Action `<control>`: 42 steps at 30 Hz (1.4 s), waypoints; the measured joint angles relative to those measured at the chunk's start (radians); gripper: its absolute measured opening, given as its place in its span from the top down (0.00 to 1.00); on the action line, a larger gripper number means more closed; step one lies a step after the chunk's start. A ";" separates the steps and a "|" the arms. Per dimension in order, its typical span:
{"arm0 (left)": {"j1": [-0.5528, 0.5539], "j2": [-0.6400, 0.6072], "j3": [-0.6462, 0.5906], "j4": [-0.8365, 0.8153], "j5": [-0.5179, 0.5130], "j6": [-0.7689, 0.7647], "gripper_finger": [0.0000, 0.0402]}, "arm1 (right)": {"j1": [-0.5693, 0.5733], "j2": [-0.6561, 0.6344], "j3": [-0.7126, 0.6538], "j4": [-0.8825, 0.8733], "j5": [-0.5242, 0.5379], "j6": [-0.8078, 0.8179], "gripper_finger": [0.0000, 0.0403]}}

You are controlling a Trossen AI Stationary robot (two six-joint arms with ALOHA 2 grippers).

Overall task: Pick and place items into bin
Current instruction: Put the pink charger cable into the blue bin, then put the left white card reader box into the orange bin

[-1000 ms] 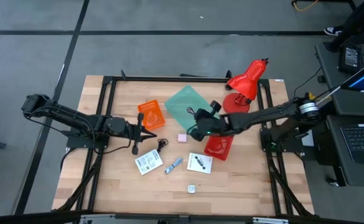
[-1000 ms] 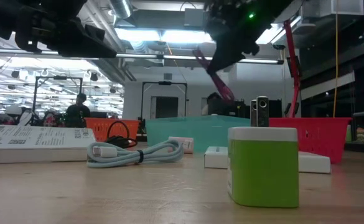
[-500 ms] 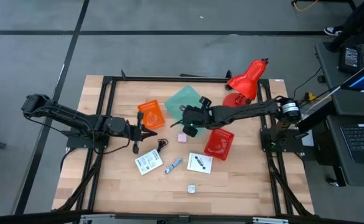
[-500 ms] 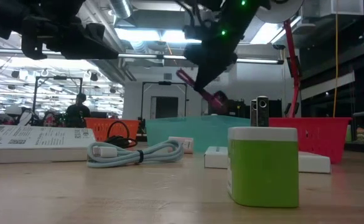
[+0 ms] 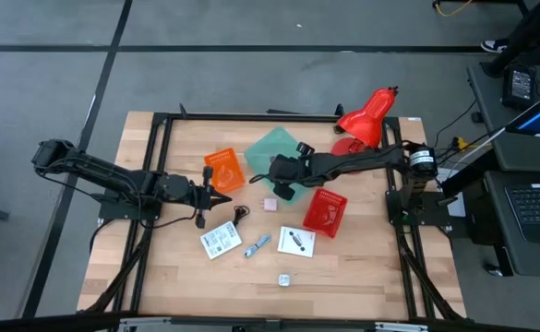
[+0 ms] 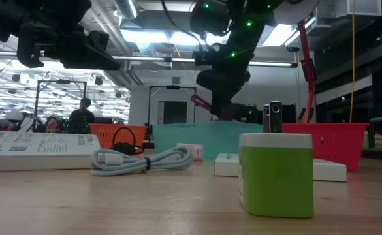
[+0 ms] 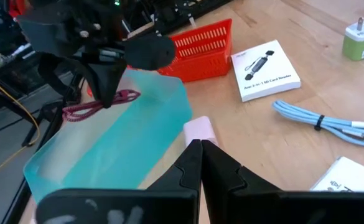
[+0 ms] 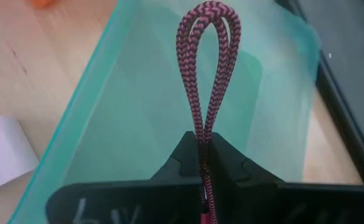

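My right gripper (image 5: 282, 178) hovers over the teal bin (image 5: 271, 149), shut on the maroon cable (image 8: 208, 68). The cable also shows in the left wrist view (image 7: 101, 106) and the low view (image 6: 201, 102). My left gripper (image 5: 218, 192) waits shut and empty beside the orange bin (image 5: 223, 170). On the table lie a black coiled cable (image 5: 240, 214), two white boxes (image 5: 219, 240) (image 5: 296, 241), a bundled light-blue cable (image 5: 257, 244), a pink cube (image 5: 270, 204) and a small pale square (image 5: 284, 278). My right gripper pinches the maroon cable between its two fingers, with both strands of a doubled bend (image 8: 203, 138) side by side in the grip. The loop (image 8: 208, 37) sticks out beyond the fingertips over the teal bin. The cable is lifted clear, and its remaining length stays at the fingers (image 7: 79, 112).
A red basket (image 5: 325, 210) sits to the right of the teal bin, and a red desk lamp (image 5: 366, 118) stands at the far right. The low view shows a green charger (image 6: 275, 173) up close. Bare wood lies along the near edge.
My right gripper has lowered the maroon cable. It still stands over the teal bin and has come lower. It has stayed shut throughout. The cable hangs closer to the bin than before.
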 joint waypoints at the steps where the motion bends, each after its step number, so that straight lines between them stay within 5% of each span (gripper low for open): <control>1: 0.000 0.000 0.000 -0.001 0.000 -0.007 1.00 | 0.000 0.006 0.000 0.001 0.000 -0.001 0.99; 26: 0.000 0.000 0.000 -0.003 0.000 -0.044 1.00 | -0.003 0.020 0.000 -0.011 0.002 -0.022 0.92; 37: 0.000 0.000 0.000 -0.003 0.000 -0.043 1.00 | -0.003 0.020 0.000 -0.012 0.004 -0.033 0.70; 42: 0.000 0.000 0.000 -0.003 0.000 -0.050 1.00 | 0.003 0.020 0.018 -0.044 0.003 -0.042 0.68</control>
